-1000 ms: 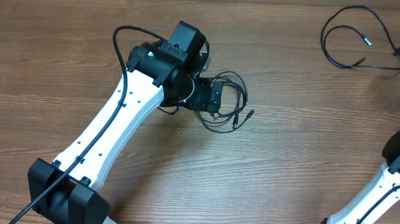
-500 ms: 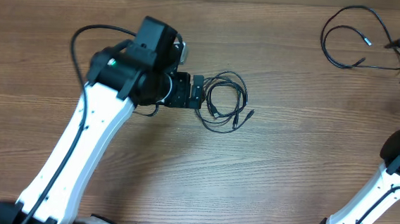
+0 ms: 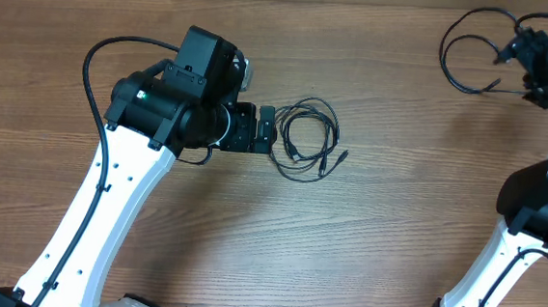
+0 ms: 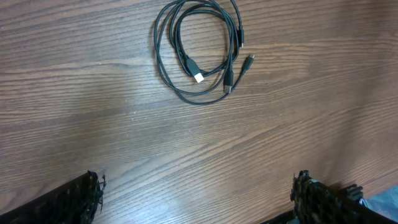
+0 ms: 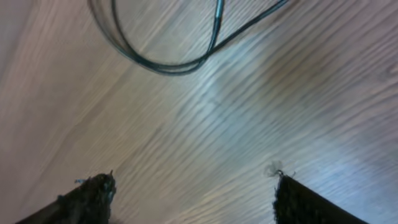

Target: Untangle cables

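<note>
Cables (image 3: pixel 306 138) wound into a small flat coil lie near the middle of the wooden table (image 3: pixel 394 230), and several plugs show at the coil's lower side; in the left wrist view the same coil (image 4: pixel 199 53) sits at the top of the frame, with one light-tipped plug (image 4: pixel 198 78) resting inside the loops and two dark ones just beside its edge. A second, loose cable (image 3: pixel 470 51) lies well apart at the far right corner of the table, spread in one wide open loop. The left gripper (image 3: pixel 268 129) sits just beside the coil on its left; seen from its own camera, the left gripper (image 4: pixel 199 199) is released, its two fingers spread wide with only bare wood between them and the coil ahead of them, not touched. The right gripper (image 3: pixel 537 61) hangs over the right end of the loose cable; its wrist view is blurred, yet the right gripper (image 5: pixel 193 193) shows fingers spread apart, holding nothing, and the loose cable (image 5: pixel 168 59) curves across the top of that frame, ahead of the fingertips
</note>
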`<state>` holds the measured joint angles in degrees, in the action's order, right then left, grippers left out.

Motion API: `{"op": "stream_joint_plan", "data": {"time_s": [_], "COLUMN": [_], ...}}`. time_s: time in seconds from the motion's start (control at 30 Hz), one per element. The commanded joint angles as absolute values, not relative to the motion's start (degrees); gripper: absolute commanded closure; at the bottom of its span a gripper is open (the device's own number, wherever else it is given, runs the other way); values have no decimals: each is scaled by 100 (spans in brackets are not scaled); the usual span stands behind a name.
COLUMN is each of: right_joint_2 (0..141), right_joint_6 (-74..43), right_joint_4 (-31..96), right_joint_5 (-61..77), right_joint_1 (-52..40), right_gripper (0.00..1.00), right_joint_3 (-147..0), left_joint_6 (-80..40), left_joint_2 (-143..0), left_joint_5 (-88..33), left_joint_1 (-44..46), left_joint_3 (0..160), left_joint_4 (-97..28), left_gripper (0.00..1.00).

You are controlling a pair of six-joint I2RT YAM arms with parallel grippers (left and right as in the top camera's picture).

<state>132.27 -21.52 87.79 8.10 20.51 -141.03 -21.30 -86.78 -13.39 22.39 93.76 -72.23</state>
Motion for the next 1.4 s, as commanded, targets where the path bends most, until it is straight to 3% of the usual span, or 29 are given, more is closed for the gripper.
{"op": "stream_joint_plan", "data": {"time_s": [0.0,0.47,0.67,0.77,0.9,1.37], "right_joint_2": [13218,13218,13238,13270,13273,13279], "right_joint_6": [-2423,-2681,-2700,-2698,-2698,-2661], "right_joint_4": [8250,5527,4641,4250,3846,3496], "right_joint_5": [517,113,108,-19,-545,-620], "right_joint_1": [2010,2064,2064,2064,2067,2064], "right_gripper": [27,34,37,46,57,58], "right_joint_3": [-13340,-10975,-10597,-10536,-10532,-10477], "left_joint_6": [-2233,-2231,-2231,-2231,-2231,-2231], "left_joint_2": [-8689,-8689,-8689,-8689,-8689,-8689], "left_joint_5": [-1221,-1138,-928,-875,-836,-836], "left_joint_1": [2241,2248,2246,2246,2246,2246], "left_joint_3": [9395,9395,9395,9395,9395,9395], "left_joint_4": [-7223,-7199,-7148,-7150,-7142,-7008], "left_gripper": [0,0,1,0,0,1]}}
